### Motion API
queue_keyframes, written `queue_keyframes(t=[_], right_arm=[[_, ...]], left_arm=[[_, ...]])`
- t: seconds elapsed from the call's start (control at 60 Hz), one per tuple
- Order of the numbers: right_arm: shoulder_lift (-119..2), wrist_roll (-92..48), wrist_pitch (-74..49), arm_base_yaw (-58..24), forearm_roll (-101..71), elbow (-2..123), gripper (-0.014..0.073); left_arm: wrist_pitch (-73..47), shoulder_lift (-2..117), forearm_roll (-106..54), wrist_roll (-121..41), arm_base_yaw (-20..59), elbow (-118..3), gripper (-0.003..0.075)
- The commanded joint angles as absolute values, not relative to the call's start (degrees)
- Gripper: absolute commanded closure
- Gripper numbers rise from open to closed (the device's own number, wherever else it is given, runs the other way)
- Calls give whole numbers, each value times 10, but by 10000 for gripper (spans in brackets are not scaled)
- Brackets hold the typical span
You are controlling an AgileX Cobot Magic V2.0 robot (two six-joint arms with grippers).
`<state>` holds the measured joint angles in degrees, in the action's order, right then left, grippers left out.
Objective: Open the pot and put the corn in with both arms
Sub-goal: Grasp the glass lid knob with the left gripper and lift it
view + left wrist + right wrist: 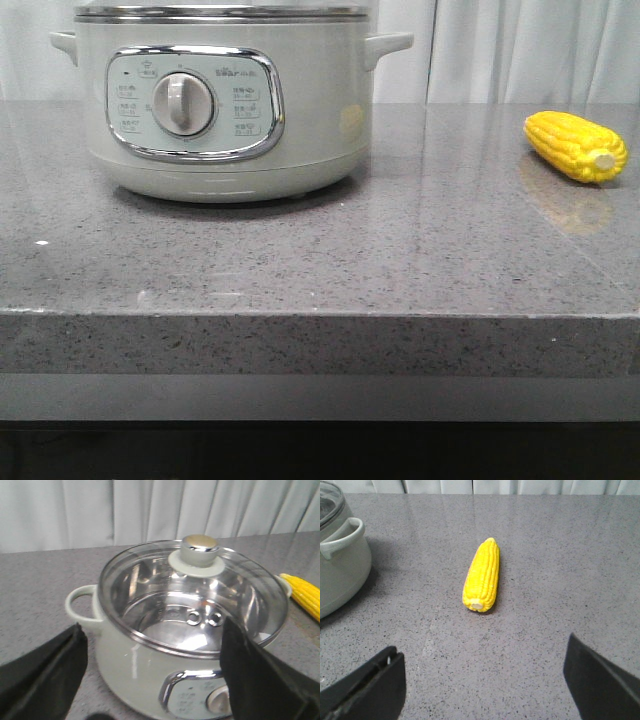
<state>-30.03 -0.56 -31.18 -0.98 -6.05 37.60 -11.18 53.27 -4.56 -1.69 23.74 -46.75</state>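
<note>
Front view: the grey speckled countertop [300,260] fills the middle of the frame, with a white curtain [520,50] behind it along the top. The pot [225,100] occupies the upper left, its body cut off by the top edge, control panel and dial [183,103] facing the camera, one side handle visible at each flank. The corn [575,146] lies at the right edge of the frame, well apart from the pot, pale stub end turned toward the camera. Neither arm appears in this view.

Left wrist view: the left gripper [152,675] is raised above and in front of the pot, looking down on it. Its two black fingers [45,677] sit at the lower left and lower right corners, spread wide, holding nothing. The glass lid [192,595] is seated on the steel rim, closing the pot; its knob [200,544] stands in the upper centre. The steel interior seen through the glass holds nothing. A strip of the corn shows at the right edge.

Right wrist view: the right gripper [485,685] is aimed down at the countertop, fingers far apart in the lower corners, empty. The corn lies centre frame, flat on the surface, clear of both fingers. The pot's handle [342,535] sits at the upper left; nothing lies between gripper and corn.
</note>
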Motion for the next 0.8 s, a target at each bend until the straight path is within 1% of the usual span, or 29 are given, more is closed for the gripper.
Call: queue_keyframes(t=[0.0,0.083,0.35,0.634,0.784], right_arm=[[-307,-11,-272,-9,-57,396,-59],[-307,-11,-272,-9,-57,396,-59],[-307,-11,-272,-9,-57,396,-59],[-307,-11,-272,-9,-57,396,-59],[-307,-11,-272,-9,-57,396,-59]], left_arm=[[-23,575,-52,-13,266,-511,174],[0,617,-52,-13,279,-539,174],[0,748,-68,-13,284,-660,174],[0,850,-88,-13,284,-778,174],[0,888,-86,-13,283,-805,174]])
